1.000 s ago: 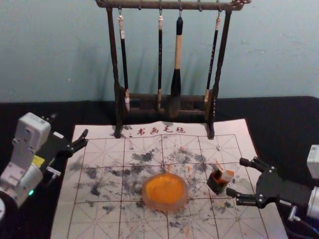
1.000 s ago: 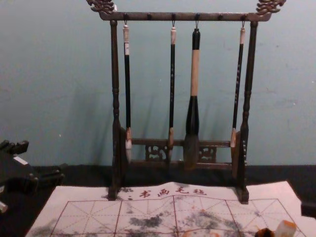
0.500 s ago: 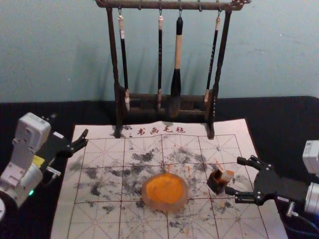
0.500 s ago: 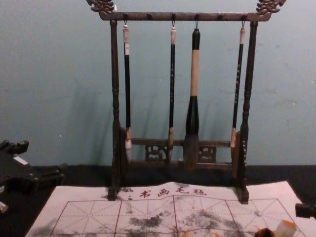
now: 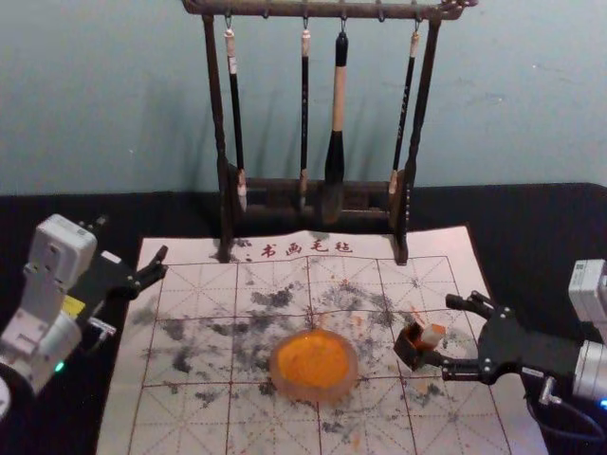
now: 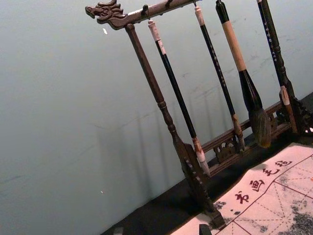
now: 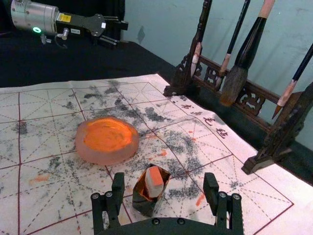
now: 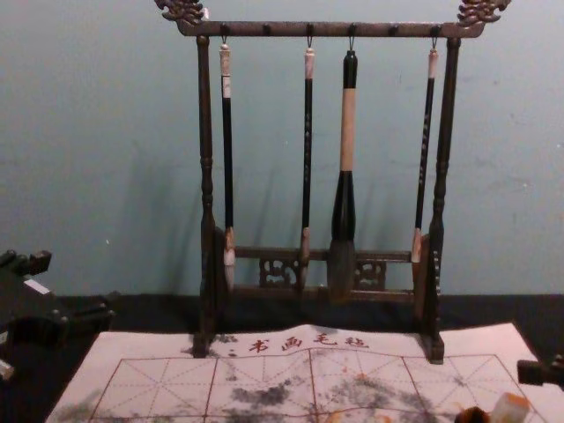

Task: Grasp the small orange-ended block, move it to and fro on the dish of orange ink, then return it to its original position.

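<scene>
Orange-ended block [image 5: 433,336]: stands slightly tilted inside a dark, open-topped square holder [image 5: 406,356], with its orange end up and pale side showing above the rim.
Holder's place: on the mat, to the right of the ink dish and well apart from it.
Right gripper [image 5: 438,330]: reaches in from the right edge of the head view, low over the mat. Spreads its two fingers wide apart, pointing toward the holder. In the right wrist view, frames block and holder between the fingertips, with a gap on each side.
Ink dish [image 5: 314,392]: round, thick-rimmed and translucent, filled with orange ink [image 5: 313,358]; sits near the middle of the mat.
Left gripper [image 5: 133,241]: parked at the left, by the mat's far left corner, with its fingers apart.
Mat [image 5: 185,417]: white, ruled in red grid squares, smudged with black and a few orange marks, lettered in Chinese characters along the far edge.
Brush rack [image 5: 216,114]: dark wood, standing at the back of the mat. Holds four hanging brushes [image 5: 336,161], three slim and one thick.
Tablecloth [image 5: 541,227]: black, spread beneath the mat.
</scene>
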Action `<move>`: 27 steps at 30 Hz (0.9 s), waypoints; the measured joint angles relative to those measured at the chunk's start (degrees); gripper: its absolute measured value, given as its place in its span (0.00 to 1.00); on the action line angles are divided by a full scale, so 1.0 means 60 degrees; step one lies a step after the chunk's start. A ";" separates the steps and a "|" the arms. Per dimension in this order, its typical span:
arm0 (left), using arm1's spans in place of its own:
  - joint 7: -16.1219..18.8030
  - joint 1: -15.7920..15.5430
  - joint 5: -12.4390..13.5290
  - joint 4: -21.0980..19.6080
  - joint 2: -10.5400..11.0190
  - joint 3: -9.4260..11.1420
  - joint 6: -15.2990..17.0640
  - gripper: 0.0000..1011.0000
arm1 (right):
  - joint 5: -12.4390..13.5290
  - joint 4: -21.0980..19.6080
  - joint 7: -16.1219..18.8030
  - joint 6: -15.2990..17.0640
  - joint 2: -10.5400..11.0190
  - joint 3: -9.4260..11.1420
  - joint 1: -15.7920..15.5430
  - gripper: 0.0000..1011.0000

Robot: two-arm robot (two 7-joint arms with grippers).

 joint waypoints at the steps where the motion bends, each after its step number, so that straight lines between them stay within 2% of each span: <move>1: 0.0000 -0.0001 0.0000 0.0000 0.0000 0.0000 0.0000 0.99 | 0.0002 0.0012 0.0007 -0.0004 -0.0006 -0.0004 0.0014 0.99; 27: 0.0000 0.0000 0.0000 0.0000 0.0000 0.0000 0.0000 0.99 | 0.0007 0.0101 -0.0028 0.0034 -0.0071 -0.0044 0.0133 0.99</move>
